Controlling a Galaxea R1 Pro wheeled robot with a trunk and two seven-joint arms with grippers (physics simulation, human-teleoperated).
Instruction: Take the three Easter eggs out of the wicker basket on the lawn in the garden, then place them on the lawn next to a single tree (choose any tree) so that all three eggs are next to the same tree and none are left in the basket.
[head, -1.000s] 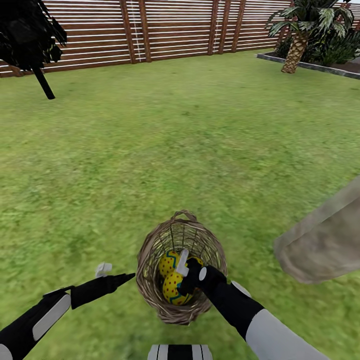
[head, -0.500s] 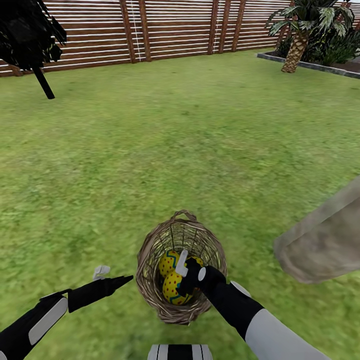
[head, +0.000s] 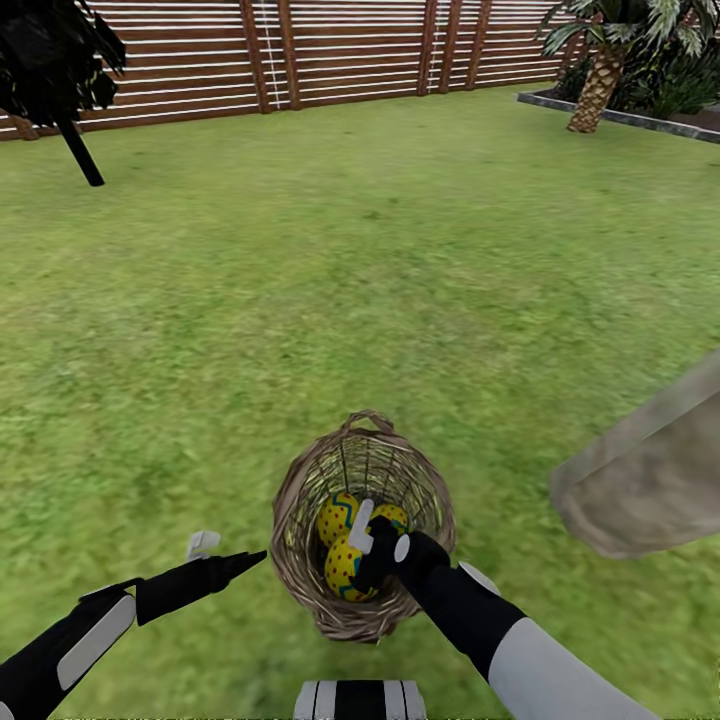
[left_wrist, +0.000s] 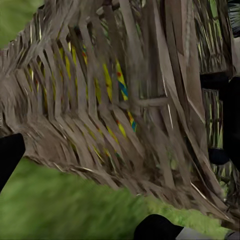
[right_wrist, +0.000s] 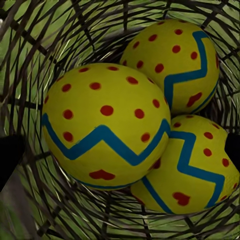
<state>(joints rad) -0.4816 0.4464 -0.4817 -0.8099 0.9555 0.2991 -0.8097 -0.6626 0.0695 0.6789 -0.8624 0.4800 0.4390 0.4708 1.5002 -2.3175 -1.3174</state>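
Three Easter eggs (right_wrist: 107, 125) sit in the wicker basket (head: 300, 480) on the near lawn (head: 380, 250). My right gripper (head: 380, 535) hovers over them, fingers apart. I centre on the top egg, then close gently.

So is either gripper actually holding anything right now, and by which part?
Nothing is held. The right gripper is open inside the wicker basket above the Easter eggs; the left gripper is beside the basket, its state unclear.
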